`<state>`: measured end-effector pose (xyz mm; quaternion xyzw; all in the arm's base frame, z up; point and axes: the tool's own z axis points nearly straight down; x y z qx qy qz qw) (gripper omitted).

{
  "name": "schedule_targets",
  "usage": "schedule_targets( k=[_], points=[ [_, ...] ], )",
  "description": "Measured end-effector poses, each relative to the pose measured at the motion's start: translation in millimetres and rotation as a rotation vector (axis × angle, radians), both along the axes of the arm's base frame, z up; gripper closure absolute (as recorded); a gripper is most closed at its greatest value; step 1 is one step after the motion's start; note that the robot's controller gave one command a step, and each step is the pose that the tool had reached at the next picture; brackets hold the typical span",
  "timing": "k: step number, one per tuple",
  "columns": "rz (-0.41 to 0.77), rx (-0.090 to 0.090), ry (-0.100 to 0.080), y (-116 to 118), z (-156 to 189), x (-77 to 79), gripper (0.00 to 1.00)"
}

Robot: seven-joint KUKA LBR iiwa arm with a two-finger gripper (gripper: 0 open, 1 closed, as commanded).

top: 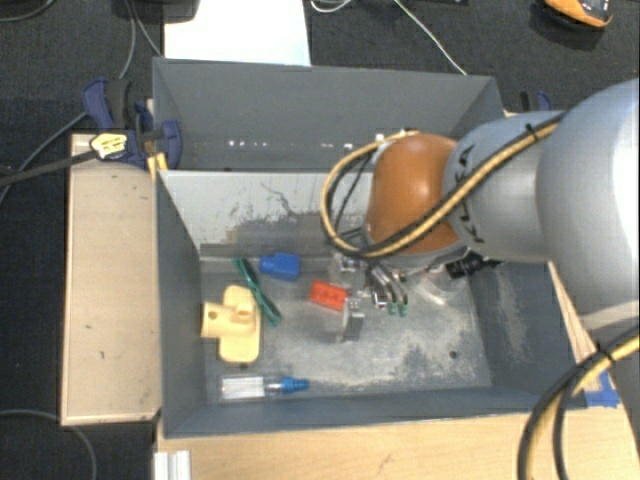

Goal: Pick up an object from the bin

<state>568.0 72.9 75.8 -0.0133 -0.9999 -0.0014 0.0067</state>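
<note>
My gripper (353, 323) hangs low over the middle of the bin floor, under the orange wrist cover. A small orange-red block (326, 295) lies right against its left side; whether they touch I cannot tell. A small green bit (402, 310) shows just right of the gripper. Further left lie a blue block (280, 265) and a thin green tool (258, 288).
A pale yellow plastic piece (234, 324) sits at the bin's left. A clear tube with a blue cap (262, 387) lies along the front wall. The arm covers the bin's right back part.
</note>
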Motion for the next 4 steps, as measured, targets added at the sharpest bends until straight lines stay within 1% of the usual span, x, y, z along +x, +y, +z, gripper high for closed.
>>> schedule_targets(
  k=[1, 2, 3, 4],
  points=[
    [0.003, 0.000, -0.028, 0, 15, -3.8, 0.00],
    [0.015, 0.001, -0.003, -4, -6, 0.2, 0.00],
    [0.016, 0.001, -0.003, -4, -6, 0.4, 0.00],
    [0.138, 0.003, -0.004, 12, -6, -47.1, 1.00]
  ],
)
